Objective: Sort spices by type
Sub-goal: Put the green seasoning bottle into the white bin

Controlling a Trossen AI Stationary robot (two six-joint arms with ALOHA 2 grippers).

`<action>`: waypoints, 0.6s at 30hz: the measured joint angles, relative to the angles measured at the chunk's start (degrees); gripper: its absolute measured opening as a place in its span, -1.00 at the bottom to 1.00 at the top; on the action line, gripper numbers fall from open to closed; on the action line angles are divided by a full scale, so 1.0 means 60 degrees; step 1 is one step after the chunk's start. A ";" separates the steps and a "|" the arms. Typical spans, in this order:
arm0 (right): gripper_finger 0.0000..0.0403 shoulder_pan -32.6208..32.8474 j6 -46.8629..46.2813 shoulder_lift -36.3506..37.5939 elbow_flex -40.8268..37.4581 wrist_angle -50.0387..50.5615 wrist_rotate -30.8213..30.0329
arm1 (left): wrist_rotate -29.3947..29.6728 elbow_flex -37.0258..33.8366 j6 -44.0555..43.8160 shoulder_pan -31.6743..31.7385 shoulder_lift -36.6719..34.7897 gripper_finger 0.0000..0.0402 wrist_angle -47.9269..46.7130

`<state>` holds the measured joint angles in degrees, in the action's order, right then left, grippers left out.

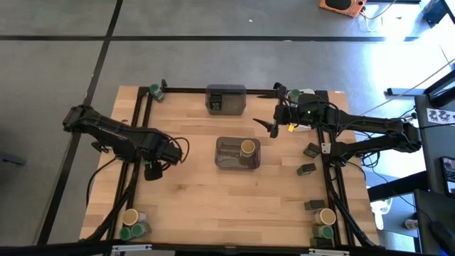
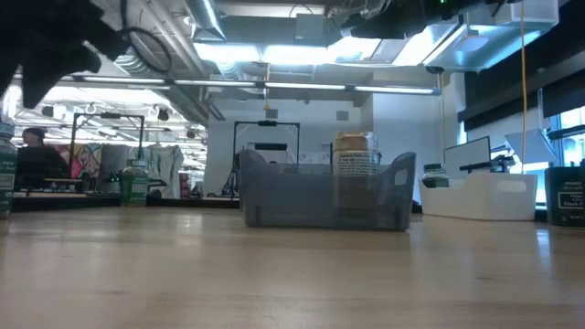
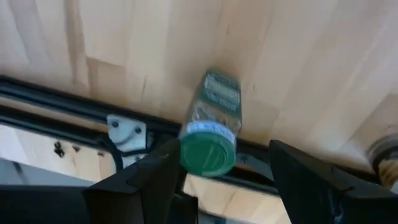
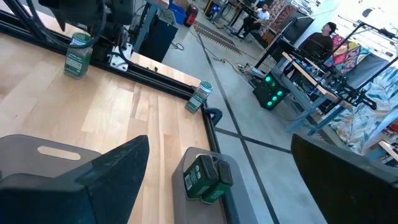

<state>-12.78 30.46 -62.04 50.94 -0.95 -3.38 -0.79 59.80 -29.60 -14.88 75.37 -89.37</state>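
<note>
Green-lidded spice jar (image 3: 210,127) — clear, label-wrapped — stands on the table below the left gripper (image 1: 153,171)'s open fingers; right gripper (image 1: 273,126) gapes wide, empty, beyond the grey bin (image 1: 229,163).

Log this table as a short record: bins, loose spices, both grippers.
centre bin: holds one tan-lidded jar, upright
far bin: holds green-labelled containers, lying down
left gripper: over the table's left side, green-lidded jar right in front of it; not gripped
right gripper: open, empty, to the right of the two bins
loose tins: three dark ones along the right edge
near corners: a tan-lidded and a green-lidded jar in each
far left corner: one green jar
</note>
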 joint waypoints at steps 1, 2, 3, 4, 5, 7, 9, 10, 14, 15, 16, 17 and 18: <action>0.94 0.0000 0.0000 0.0000 0.0000 0.0000 0.0000 | -0.0087 -0.0089 -0.0029 -0.0078 0.0000 0.20 -0.0015; 0.94 0.0000 0.0000 0.0000 0.0000 0.0003 0.0000 | -0.0141 -0.0169 -0.0085 -0.0141 0.0000 0.20 -0.0012; 0.94 0.0000 0.0000 0.0000 0.0000 0.0010 0.0000 | -0.0203 -0.0234 -0.0143 -0.0205 0.0000 0.20 -0.0022; 0.94 0.0000 0.0000 0.0000 0.0000 0.0019 0.0000 | -0.0230 -0.0276 -0.0181 -0.0258 0.0000 0.20 -0.0017; 0.94 0.0000 0.0000 0.0000 0.0000 0.0038 -0.0001 | -0.0221 -0.0307 -0.0231 -0.0312 0.0000 0.20 0.0001; 0.94 0.0000 0.0000 0.0000 0.0000 0.0052 -0.0003 | -0.0168 -0.0423 -0.0253 -0.0353 0.0000 0.20 -0.0014; 0.94 0.0000 0.0000 0.0000 0.0000 0.0058 0.0000 | -0.0117 -0.0596 -0.0251 -0.0356 0.0000 0.20 0.0017; 0.94 0.0000 0.0000 0.0000 0.0000 0.0055 -0.0003 | -0.0110 -0.0715 -0.0224 -0.0356 0.0000 0.20 0.0004; 0.94 0.0000 0.0002 0.0000 0.0000 0.0057 -0.0002 | -0.0037 -0.1122 -0.0076 -0.0356 0.0000 0.20 0.0026; 0.94 0.0000 0.0004 0.0000 0.0000 0.0056 0.0000 | -0.0030 -0.1200 -0.0096 -0.0356 0.0000 0.20 0.0082; 0.94 0.0000 0.0004 0.0000 0.0000 0.0055 0.0000 | -0.0022 -0.1274 -0.0105 -0.0356 0.0000 0.20 0.0126; 0.94 0.0000 0.0004 0.0000 0.0000 0.0055 0.0000 | 0.0020 -0.1350 -0.0112 -0.0356 -0.0001 0.20 0.0124; 0.94 0.0000 0.0004 0.0000 0.0000 0.0055 -0.0003 | 0.0055 -0.1436 -0.0122 -0.0356 -0.0005 0.20 0.0130</action>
<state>-12.78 30.48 -62.04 50.94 -0.62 -3.39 -0.46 51.18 -30.33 -17.02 75.35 -88.59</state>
